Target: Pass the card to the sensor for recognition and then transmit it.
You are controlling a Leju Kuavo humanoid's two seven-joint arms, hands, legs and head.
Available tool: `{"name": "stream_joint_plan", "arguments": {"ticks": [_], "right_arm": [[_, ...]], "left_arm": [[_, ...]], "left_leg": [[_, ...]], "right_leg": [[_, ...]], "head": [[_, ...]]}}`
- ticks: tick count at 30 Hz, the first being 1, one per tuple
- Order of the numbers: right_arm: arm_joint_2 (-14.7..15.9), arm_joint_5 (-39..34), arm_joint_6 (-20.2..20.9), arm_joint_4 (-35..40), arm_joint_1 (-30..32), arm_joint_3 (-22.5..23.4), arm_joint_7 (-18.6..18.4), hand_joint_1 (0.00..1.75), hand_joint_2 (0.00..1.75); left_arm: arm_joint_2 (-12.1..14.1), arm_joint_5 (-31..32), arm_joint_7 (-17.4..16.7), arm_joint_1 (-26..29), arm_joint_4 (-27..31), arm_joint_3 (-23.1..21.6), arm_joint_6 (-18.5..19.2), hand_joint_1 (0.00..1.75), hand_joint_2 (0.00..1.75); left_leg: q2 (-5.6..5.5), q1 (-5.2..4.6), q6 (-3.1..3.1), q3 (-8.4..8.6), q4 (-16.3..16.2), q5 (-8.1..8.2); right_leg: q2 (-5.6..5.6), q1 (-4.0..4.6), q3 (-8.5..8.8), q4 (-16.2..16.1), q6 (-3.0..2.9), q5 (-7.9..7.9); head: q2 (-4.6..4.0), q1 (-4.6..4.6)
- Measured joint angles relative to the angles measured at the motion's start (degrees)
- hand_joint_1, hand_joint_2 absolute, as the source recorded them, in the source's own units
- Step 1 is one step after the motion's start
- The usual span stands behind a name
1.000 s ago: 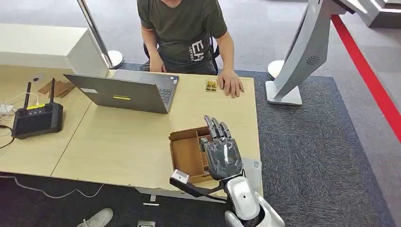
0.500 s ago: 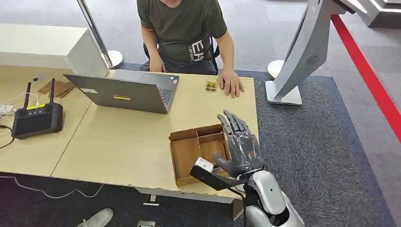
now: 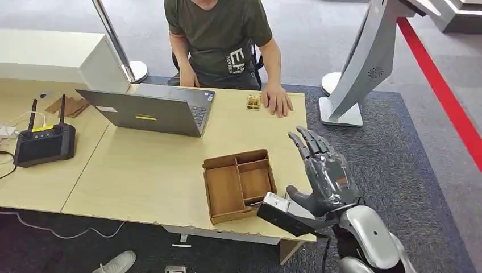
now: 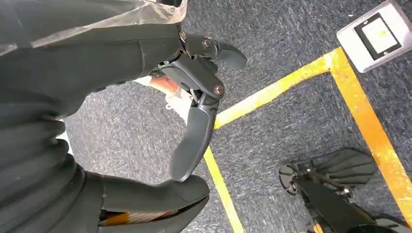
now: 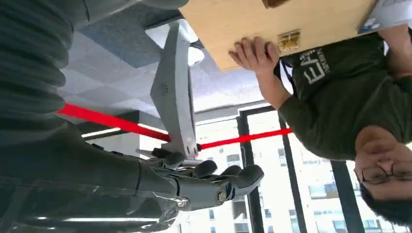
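Head view, looking down on a pale wooden desk. The robot's right hand is raised at the desk's right edge, palm open, its fingers spread and pointing away from the robot, thumb out to the side, nothing visible between them. Just beside the thumb sits a wooden tray with compartments; no card can be made out in them. Beyond the fingertips, at the far edge of the desk, a person's hand rests flat, beside a small gold-coloured object that may be the card or the sensor; it is too small to tell. An open laptop stands well off to the thumb side, and a black box with antennas further still

Left wrist view. The left hand hangs over grey carpet with a yellow line. Its fingers are loosely curled and apart, holding nothing

Right wrist view, turned upside down. The right hand's fingers reach out side by side, slightly bent, gripping nothing. Past the fingertips are the desk edge, the person's hand and the gold-coloured object

As a judgement of progress: neither hand carries a card, and where the card lies cannot be told with certainty. Either the task has barely begun, with picking up, scanning and handing over all left to do, or the card is already delivered; these views do not settle which
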State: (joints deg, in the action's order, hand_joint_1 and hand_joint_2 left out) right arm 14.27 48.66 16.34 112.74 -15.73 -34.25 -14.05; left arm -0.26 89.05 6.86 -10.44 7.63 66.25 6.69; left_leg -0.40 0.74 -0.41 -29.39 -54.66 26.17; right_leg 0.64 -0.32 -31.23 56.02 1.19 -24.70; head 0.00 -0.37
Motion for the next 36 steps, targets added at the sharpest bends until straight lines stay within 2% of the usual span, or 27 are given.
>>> {"name": "stream_joint_plan", "arguments": {"ticks": [3, 7, 16, 23, 36], "right_arm": [[0.92, -0.70, 2.37, 0.98, -0.03, -0.70, -1.31, 0.00, 1.75], [1.53, 0.01, 3.02, 1.29, 0.10, -2.36, -1.81, 0.00, 1.75], [1.73, 2.82, 2.67, -0.44, 0.17, -6.54, -2.15, 0.00, 1.75], [1.62, 3.87, 2.17, -2.23, 0.16, -8.05, -2.06, 0.00, 1.75], [-2.93, 8.50, -0.17, -13.13, -0.09, -11.43, 0.50, 0.00, 1.75]], "left_arm": [[0.00, 0.00, -0.22, -0.13, 0.00, 0.00, 0.00, 0.00, 1.75], [0.00, 0.00, -0.63, -0.55, 0.00, -0.15, 0.35, 0.00, 1.75], [-0.13, 0.02, -0.85, -1.33, 0.00, -0.26, 0.57, 0.00, 1.75], [-0.29, 0.02, -0.94, -1.51, 0.00, -0.48, 0.64, 0.00, 1.75], [-0.55, -0.17, -1.84, -1.90, 0.00, -1.22, 1.01, 0.00, 1.75]], "left_leg": [[-0.01, 0.00, 0.00, 0.00, 0.00, 0.00], [-0.01, 0.00, 0.00, 0.00, 0.00, 0.00], [-0.01, 0.00, 0.00, -0.01, 0.00, 0.00], [-0.02, 0.00, 0.00, -0.02, 0.00, 0.00], [-0.02, 0.02, 0.00, -0.03, 0.01, 0.00]], "right_leg": [[-0.01, 0.00, 0.01, 0.00, 0.00, 0.00], [-0.01, 0.00, 0.01, 0.00, 0.00, 0.00], [-0.01, 0.00, 0.01, 0.01, 0.00, 0.00], [-0.01, 0.00, 0.01, 0.01, 0.00, 0.00], [-0.01, 0.01, 0.01, 0.03, 0.00, -0.01]], "head": [[0.00, -0.02], [0.00, 0.00], [0.00, 0.00], [0.00, 0.00], [0.00, 0.00]]}}
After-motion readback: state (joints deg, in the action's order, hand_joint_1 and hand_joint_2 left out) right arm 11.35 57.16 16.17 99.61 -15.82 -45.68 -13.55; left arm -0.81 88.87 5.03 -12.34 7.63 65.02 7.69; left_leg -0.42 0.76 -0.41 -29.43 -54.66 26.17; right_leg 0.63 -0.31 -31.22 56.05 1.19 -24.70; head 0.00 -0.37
